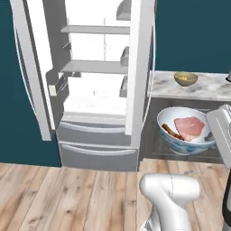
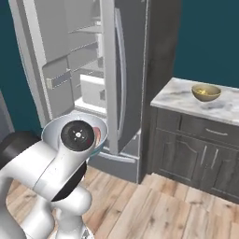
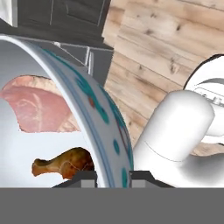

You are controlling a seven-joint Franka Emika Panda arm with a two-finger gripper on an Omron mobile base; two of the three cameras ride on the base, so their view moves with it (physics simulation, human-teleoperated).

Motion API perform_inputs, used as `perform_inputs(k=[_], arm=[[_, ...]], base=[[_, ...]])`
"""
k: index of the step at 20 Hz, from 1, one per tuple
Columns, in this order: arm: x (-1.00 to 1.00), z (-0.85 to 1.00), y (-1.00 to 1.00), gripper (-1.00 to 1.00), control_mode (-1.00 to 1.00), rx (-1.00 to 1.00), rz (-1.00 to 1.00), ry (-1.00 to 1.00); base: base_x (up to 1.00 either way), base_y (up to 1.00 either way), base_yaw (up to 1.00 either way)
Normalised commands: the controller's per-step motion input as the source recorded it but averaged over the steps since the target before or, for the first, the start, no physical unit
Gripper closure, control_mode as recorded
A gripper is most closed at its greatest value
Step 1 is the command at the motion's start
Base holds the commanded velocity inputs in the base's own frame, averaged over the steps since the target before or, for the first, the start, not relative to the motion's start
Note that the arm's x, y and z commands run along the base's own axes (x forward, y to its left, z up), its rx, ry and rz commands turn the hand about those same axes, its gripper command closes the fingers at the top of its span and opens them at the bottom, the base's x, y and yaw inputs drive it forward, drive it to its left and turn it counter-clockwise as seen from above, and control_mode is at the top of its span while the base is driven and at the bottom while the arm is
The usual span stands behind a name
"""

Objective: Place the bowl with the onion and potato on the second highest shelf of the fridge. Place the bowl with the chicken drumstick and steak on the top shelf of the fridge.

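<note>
Gripper (image 3: 113, 177) clamped on the rim of the patterned bowl (image 1: 184, 145), fingertips (image 3: 87, 177) barely poking up at the bottom of the hand view, one either side of the wall. Rest of the hand mostly cut off at the right edge of the left base view, and blocked by the arm's own round joint in the right base view.

Inside that bowl: one steak (image 1: 190, 127), flat pink slab with a paler edge, and one drumstick (image 1: 173, 131), brown and skinny, lying just beside the steak. Drumstick partly hidden behind the rim in the hand view. Bowl glossy white with blue-green spots, held up off the wood-plank floor, right of the fridge (image 1: 97, 81) and in front of the dark cabinets.

Fridge open, both doors swung out, pale grey inside. Two shelves easy to make out: top shelf (image 1: 95, 30) and second shelf (image 1: 92, 66), thin flat panes. Anything higher cut off by the frame. Door bins hard to read.

Farther right of the fridge, a marble-look counter (image 1: 205, 88) with the tan bowl (image 1: 185, 79) sitting on it, matte, with yellowish lumps inside too small to tell apart.
</note>
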Motion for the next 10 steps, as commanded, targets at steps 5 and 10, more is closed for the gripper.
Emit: perform_inputs(k=[5, 10], arm=[[0.00, 0.00, 0.00, 1.00, 1.00, 0.00, 0.00, 0.00], [0.00, 0.00, 0.00, 1.00, 1.00, 0.00, 0.00, 0.00]], base=[[0.62, 1.00, -0.13], [0.81, 1.00, -0.35]])
